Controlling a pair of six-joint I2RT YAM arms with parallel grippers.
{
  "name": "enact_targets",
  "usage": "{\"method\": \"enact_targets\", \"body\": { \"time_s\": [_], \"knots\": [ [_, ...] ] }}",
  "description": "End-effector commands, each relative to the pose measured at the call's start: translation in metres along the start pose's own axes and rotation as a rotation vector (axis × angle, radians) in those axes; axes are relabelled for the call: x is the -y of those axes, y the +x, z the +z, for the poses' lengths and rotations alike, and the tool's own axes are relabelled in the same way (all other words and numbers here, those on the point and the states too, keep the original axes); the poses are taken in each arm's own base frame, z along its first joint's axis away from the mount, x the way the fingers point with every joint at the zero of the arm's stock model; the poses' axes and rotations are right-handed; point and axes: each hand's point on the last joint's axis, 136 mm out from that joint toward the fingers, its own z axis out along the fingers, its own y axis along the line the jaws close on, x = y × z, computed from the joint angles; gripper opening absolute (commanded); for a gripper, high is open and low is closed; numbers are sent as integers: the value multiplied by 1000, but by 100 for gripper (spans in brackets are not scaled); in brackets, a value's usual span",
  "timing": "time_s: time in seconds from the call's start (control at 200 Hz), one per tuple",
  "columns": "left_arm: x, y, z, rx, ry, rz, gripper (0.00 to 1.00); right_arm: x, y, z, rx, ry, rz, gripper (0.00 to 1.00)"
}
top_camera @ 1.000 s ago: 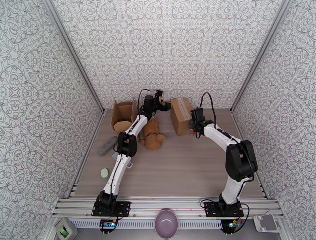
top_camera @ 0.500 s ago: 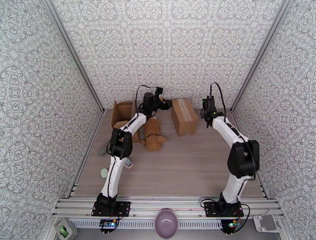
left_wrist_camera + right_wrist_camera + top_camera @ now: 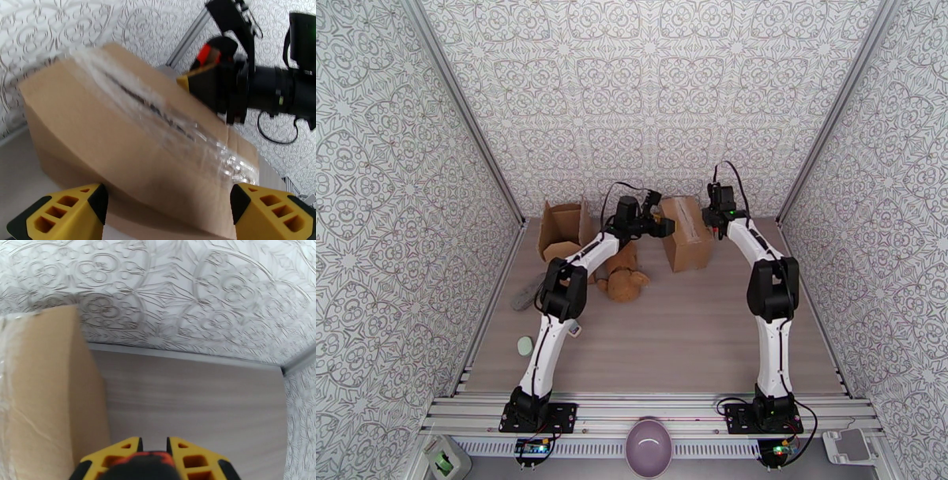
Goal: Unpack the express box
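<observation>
Enclosure walls (image 3: 648,95): white panels with a grey ornamental pattern on the left, far and right sides.

Table (image 3: 695,331): pale wood-grain top, with a metal rail along the near edge.

Left arm: reaches to the far centre. Left gripper (image 3: 168,191) is level with the left face of the express box. Its yellow fingers (image 3: 71,213) are spread wide, with the box's lower edge seen between them. No firm grip is visible.

Right arm: reaches far along the right side. Right gripper (image 3: 154,441) is at the far right top edge of the express box. Its fingers are drawn almost together, with a thin slit at the tips and nothing visible in that slit. A red-and-black part sits at the finger roots; whether it is a held thing cannot be told.

Express box (image 3: 687,237): brown cardboard, closed, at the far centre-right of the table, between the two grippers. Clear tape (image 3: 158,110) runs along its top seam.

Open carton (image 3: 562,225): brown, flaps up, far left.

Plush toy (image 3: 622,275): tan, lying just left of the express box and partly under the left arm.

Bowl (image 3: 648,448): mauve, on the near rail, centre.

Grey flat object (image 3: 528,292): left edge, near the open carton.

Small pale green item (image 3: 524,345): left edge, nearer.
</observation>
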Motion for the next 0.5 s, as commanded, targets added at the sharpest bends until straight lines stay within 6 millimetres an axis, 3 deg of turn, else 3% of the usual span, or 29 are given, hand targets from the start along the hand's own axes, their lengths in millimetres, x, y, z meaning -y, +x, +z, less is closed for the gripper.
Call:
{"method": "enact_targets", "body": {
  "time_s": [0.0, 0.285, 0.32, 0.35, 0.495],
  "knots": [
    [51, 11, 5, -51, 128, 6, 87, -44, -1, -9, 49, -194, -59, 0],
    [116, 48, 9, -105, 181, 43, 87, -90, 18, -46, 97, -469, -134, 0],
    [120, 62, 10, -128, 182, 44, 87, -95, 20, -49, 95, -498, -137, 0],
    [135, 56, 5, -116, 188, 69, 87, -99, 22, -52, 96, -519, -138, 0],
    [163, 85, -4, -167, 161, 85, 88, -115, 25, -68, 105, -584, -157, 0]
  ]
}}
